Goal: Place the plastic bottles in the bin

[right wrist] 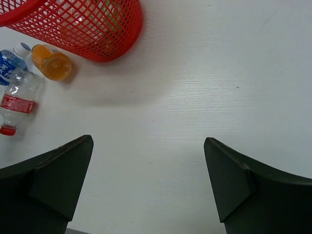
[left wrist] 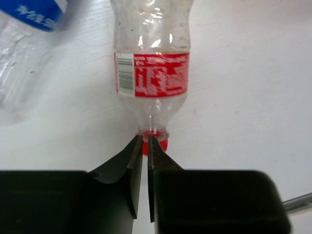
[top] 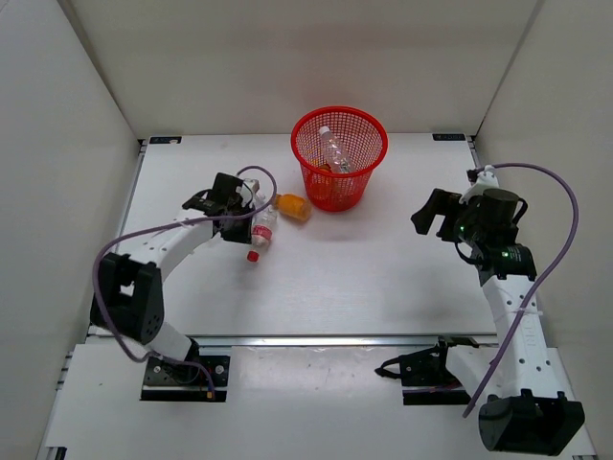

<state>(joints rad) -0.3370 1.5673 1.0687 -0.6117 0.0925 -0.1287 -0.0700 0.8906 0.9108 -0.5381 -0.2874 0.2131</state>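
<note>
A clear bottle with a red label and red cap [top: 262,231] lies on the white table left of the red mesh bin [top: 369,129]. In the left wrist view this bottle [left wrist: 151,73] lies cap-first just beyond the tips of my left gripper [left wrist: 145,141], which is shut and holds nothing. My left gripper [top: 238,228] sits beside the bottle. An orange bottle [top: 292,207] lies by the bin's base. A blue-labelled bottle [left wrist: 29,29] lies to the left. A clear bottle [top: 335,151] lies inside the bin. My right gripper [top: 431,216] is open and empty [right wrist: 148,146].
The right wrist view shows the bin [right wrist: 83,24], the orange bottle [right wrist: 51,62], the red-labelled bottle [right wrist: 17,100] and the blue-labelled one [right wrist: 7,61] at its upper left. White walls enclose the table on three sides.
</note>
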